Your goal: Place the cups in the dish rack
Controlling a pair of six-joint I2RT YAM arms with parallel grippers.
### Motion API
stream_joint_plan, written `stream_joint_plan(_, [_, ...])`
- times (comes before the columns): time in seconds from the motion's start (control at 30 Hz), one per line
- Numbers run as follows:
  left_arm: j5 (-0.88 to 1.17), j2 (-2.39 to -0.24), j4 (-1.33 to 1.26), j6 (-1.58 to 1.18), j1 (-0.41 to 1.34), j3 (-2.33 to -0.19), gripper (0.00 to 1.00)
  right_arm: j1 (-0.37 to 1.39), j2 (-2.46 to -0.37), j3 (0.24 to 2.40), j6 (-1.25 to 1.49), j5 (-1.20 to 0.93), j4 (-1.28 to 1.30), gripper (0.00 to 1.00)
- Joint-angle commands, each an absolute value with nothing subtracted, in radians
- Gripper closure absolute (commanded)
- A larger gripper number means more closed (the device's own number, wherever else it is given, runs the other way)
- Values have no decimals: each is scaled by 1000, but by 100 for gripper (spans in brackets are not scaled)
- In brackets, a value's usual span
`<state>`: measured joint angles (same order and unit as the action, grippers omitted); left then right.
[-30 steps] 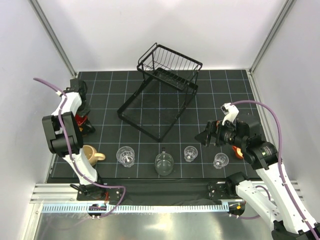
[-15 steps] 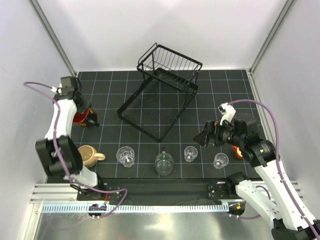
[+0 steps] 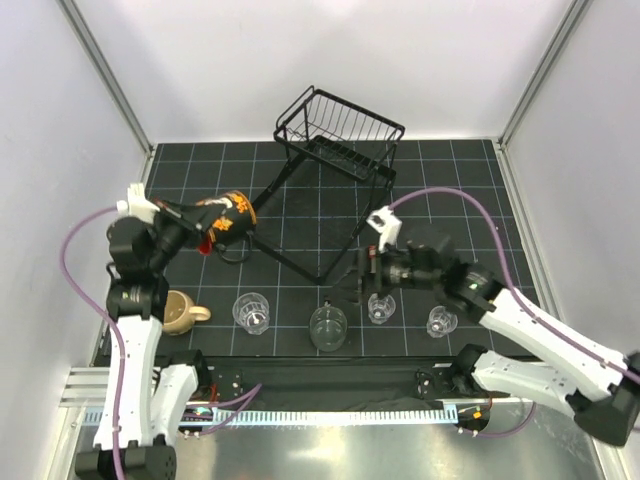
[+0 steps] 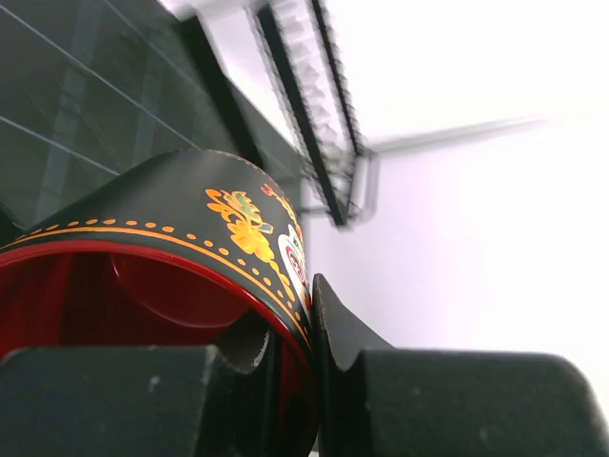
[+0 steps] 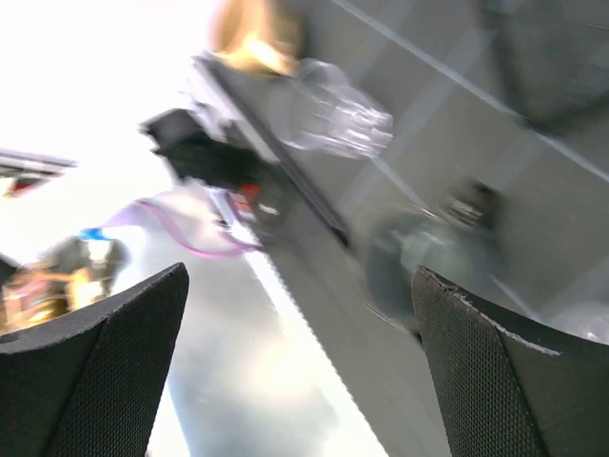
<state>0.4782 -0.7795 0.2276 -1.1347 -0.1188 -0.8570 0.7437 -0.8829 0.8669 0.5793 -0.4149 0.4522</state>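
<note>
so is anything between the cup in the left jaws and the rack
Nothing visible. The black red-lined cup is held beside the left corner of the dish rack, with open space between it and the raised basket.

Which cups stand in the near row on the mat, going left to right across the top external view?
beige mug → clear tumbler → largest clear glass → small clear glass → rightmost small glass
</note>
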Motion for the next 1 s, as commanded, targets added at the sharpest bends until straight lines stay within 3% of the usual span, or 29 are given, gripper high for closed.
stream_joint_plan(0.0, [583, -625, -211, -1371, -94, -801, 100, 909, -949, 885, 793, -318, 97, 2])
stream_joint_plan(0.17, [604, -538, -251, -1471, -69, -776, 100, 1051, -1084, 870, 893, -170, -240, 2])
stream_joint_plan(0.53, [597, -463, -304, -1526, -11, -730, 99, 1129, -1290, 934, 992, -175, -564, 4])
stream_joint_plan(0.97, [606, -466, -354, -1562, 25, -723, 100, 1149, -1316, 1012, 959, -113, -555, 9])
